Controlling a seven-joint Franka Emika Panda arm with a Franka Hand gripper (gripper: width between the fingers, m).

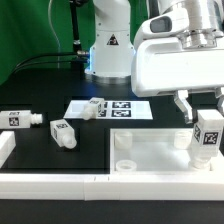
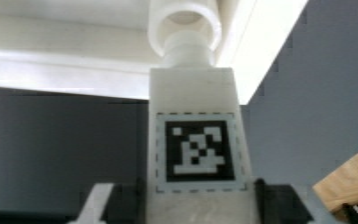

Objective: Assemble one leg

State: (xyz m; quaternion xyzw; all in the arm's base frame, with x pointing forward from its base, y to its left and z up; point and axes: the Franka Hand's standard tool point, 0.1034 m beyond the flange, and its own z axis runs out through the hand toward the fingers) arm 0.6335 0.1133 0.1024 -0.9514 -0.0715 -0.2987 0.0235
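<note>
- The pincer point(image 1: 205, 118) is clamped on the upright leg point(image 1: 207, 137).
- The leg is over the white panel point(image 1: 150, 152), at the exterior view's right.
- Three other legs point(image 1: 63, 132) lie on the table point(image 1: 40, 90), in the exterior view's left half.

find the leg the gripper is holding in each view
exterior view: the held leg stands upright at the exterior view's right, in the gripper, over the white panel.
wrist view: the held leg fills the centre, its peg end pointing away toward the white panel.
shared landmark: the marker tag on the leg's side.
</note>
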